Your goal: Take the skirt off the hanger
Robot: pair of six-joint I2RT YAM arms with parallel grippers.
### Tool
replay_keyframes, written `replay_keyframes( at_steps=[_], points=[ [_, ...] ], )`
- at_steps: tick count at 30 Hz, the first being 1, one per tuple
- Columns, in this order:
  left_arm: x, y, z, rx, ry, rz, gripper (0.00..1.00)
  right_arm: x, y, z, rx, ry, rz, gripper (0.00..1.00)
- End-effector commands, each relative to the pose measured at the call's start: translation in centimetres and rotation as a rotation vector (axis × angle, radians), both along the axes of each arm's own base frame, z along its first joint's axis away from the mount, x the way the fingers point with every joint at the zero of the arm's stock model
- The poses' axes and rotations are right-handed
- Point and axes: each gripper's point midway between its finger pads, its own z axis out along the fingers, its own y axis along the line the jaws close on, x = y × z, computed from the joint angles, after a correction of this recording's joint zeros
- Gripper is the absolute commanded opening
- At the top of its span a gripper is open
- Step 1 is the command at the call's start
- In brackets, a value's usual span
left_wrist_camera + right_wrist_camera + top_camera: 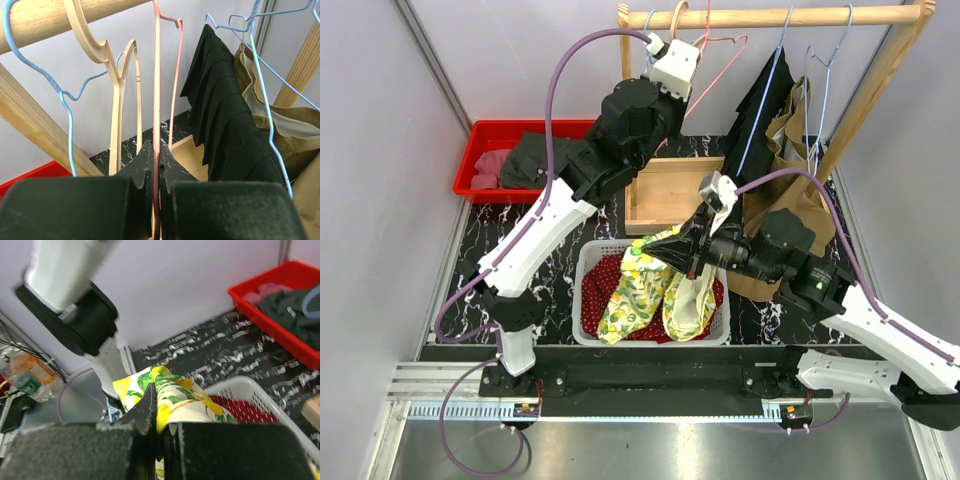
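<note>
The skirt [645, 285], yellow with a green lemon print, hangs from my right gripper [680, 248] over the white basket [588, 262], and its lower folds rest inside. In the right wrist view the jaws are shut on a fold of the skirt [190, 400]. My left gripper [688, 55] is raised to the wooden rail [770, 17]. There it is shut on the wire of the pink hanger [156, 75], which still hooks over the rail and carries no cloth.
A red dotted cloth [600, 285] lies in the basket. A black garment [760, 100] and a tan one [795, 130] hang on blue wire hangers at the right. A wooden tray [670, 190] sits under the rail. A red bin [480, 150] of clothes stands at the back left.
</note>
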Motion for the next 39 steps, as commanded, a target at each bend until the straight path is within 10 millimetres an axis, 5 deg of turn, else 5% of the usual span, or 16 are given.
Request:
replay_keyframes(
  at_steps=[1,6,9,16,32,39],
  points=[
    [0.0,0.1,2.6,-0.095,-0.05,0.01,0.0,1.9,-1.0,-2.5,-0.001,0.038,-0.132,0.0],
    [0.5,-0.4,1.4,-0.081,-0.025,0.014,0.0,2.8,-0.7,-9.9,-0.112,0.183,-0.186,0.0],
    [0.8,-0.7,1.2,-0.074,-0.029,0.016,0.0,2.3,-0.7,-12.7,-0.129,0.231,-0.174,0.0],
    [2.2,-1.0,-0.5,-0.058,-0.003,0.049,0.0,1.6,-0.3,-15.2,-0.075,0.312,-0.148,0.0],
    [3.3,2.7,-3.8,0.004,0.059,0.137,0.0,1.2,0.5,-22.2,-0.175,0.429,-0.13,0.0],
    [2.7,2.6,-3.4,-0.008,0.063,0.122,0.0,1.0,3.7,-24.5,-0.243,0.495,-0.057,0.0]
  ],
)
